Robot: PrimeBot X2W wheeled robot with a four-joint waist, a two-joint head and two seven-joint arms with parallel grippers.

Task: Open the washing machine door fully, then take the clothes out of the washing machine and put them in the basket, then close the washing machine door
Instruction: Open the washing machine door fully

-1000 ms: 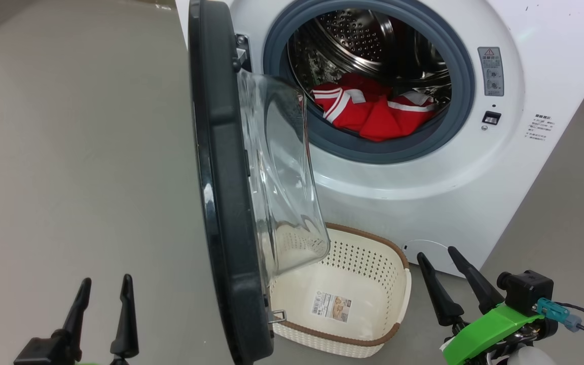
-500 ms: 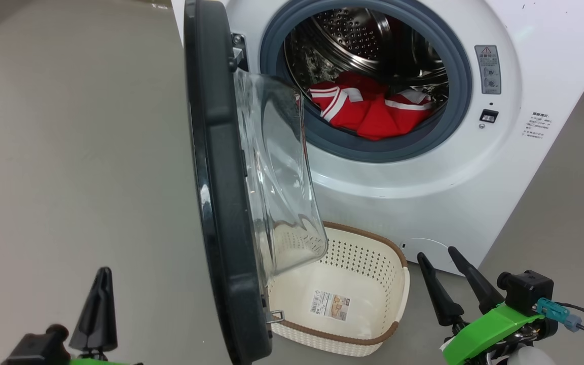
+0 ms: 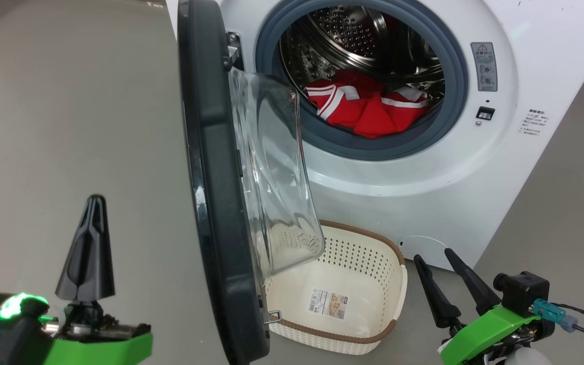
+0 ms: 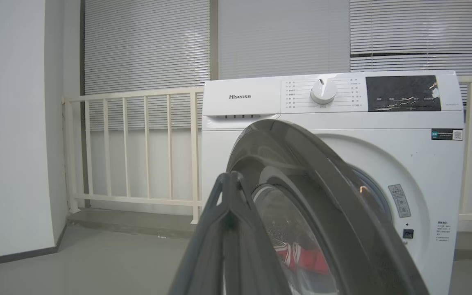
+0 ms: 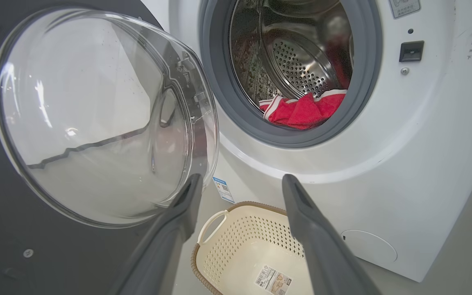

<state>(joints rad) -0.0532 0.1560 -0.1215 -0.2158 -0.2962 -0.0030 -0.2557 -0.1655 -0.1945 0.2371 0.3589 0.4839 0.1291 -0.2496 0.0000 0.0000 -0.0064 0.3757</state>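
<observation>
Low at the left of the head view: my left pincer (image 3: 94, 208), fingers pressed together on nothing, pointing up, near the outer face of the washing machine door (image 3: 211, 177) and apart from it.

Low at the right: my right pincer (image 3: 432, 256), fingers spread, empty, just beside the basket (image 3: 401, 284).

Door: swung out, edge-on to my head, its glass bowl (image 3: 271, 172) overhanging the basket's left end. I judge it roughly square to the washing machine (image 3: 424, 177), so opening it fully looks unfinished.

Contents: the clothes (image 3: 368, 109), red with white stripes, heaped at the front of the drum (image 3: 353, 35). None lie in the basket, which stands on the floor just before the machine.

Left to do, by my reckoning: push the door wider, move the clothes across, shut the door.

Writing:
- "Hisense" (image 4: 240, 96) on the top panel, left of the dial (image 4: 323, 91).
- A warning sticker (image 3: 483, 60) with a red triangle, beside the opening.
- Small print (image 3: 536, 121) further right, too small to read.
- A paper label (image 3: 329, 304) on the basket's bottom.
- A blue label (image 5: 223, 189) low on the front, unreadable.
</observation>
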